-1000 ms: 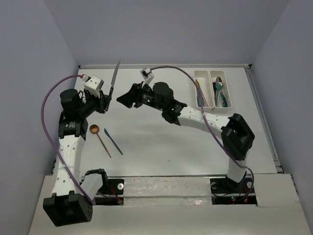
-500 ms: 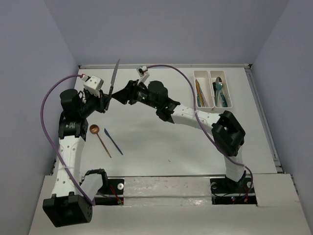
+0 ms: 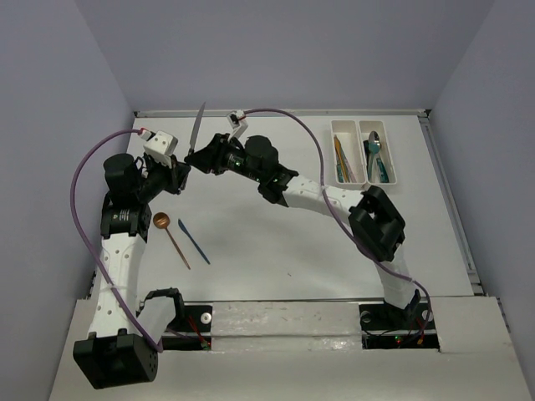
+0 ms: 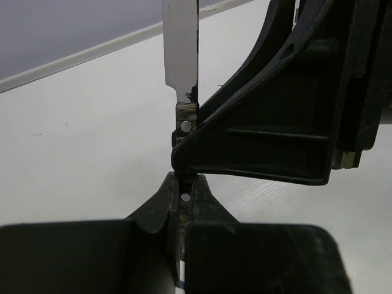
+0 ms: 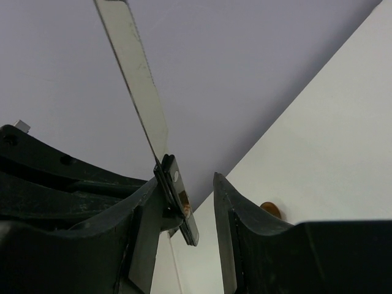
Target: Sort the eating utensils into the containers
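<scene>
Left wrist view shows the left claw (image 4: 184, 187) clenched on the handle of a silver-bladed knife (image 4: 181, 49), with the blade standing up and away, well above the worktop (image 3: 276, 242). The right claw (image 5: 187, 184) reaches in from the right, closing, its fingers spread either side of that same handle; one finger is against it and the other apart. I judge this a handover, since the containers (image 3: 350, 134) sit at the far right, on the right arm's side. They hold several utensils (image 3: 380, 167) already. A copper spoon (image 3: 160, 220) and a blue utensil (image 3: 194, 242) lie on the near left, beside the left arm. Only the right arm's own reach lies between the knife and the containers.
</scene>
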Robot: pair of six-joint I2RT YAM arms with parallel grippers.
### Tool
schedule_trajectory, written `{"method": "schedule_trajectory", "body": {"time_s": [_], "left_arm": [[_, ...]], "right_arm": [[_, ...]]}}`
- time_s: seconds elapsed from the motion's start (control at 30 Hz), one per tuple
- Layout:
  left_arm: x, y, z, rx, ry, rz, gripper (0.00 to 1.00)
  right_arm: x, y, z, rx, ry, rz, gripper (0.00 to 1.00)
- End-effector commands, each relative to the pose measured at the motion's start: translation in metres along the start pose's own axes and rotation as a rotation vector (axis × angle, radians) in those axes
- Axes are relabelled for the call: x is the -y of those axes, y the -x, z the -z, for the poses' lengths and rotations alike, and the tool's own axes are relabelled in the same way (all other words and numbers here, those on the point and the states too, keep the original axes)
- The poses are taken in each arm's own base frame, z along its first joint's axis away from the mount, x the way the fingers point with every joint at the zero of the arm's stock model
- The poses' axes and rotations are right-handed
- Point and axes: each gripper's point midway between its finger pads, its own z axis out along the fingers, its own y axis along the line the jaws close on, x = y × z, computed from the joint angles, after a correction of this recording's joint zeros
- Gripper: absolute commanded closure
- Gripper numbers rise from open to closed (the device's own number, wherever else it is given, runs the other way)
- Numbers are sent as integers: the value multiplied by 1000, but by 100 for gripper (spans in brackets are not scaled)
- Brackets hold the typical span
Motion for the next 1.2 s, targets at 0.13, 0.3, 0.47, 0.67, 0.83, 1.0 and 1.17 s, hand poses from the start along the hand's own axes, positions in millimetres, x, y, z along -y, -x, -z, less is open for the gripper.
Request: {"method": "schedule_trajectory", "body": {"time_s": [0.13, 0.3, 0.47, 0.67, 0.83, 1.0, 1.17], "left_arm": [[1, 17, 3, 65, 6, -47, 100], [0, 13, 1, 54, 6, -45, 100], [4, -1, 4, 7, -21, -94, 30], [-15, -16, 13, -53, 100, -144, 1], [-30, -43, 8, -108, 164, -131, 1], [-35, -67, 1, -150, 173, -116, 1], [-39, -72, 4, -160, 200, -130, 1]], "right_arm": [[-31, 16, -10, 39, 94, -7, 65], [-29, 11, -12, 24, 101, -19, 100], [-10, 25, 6, -10, 95, 15, 100], [89, 84, 90, -198, -149, 101, 100], [194, 149, 222, -309, -592, 219, 100], [258, 193, 327, -334, -922, 200, 100], [303, 211, 364, -347, -1056, 167, 100]]}}
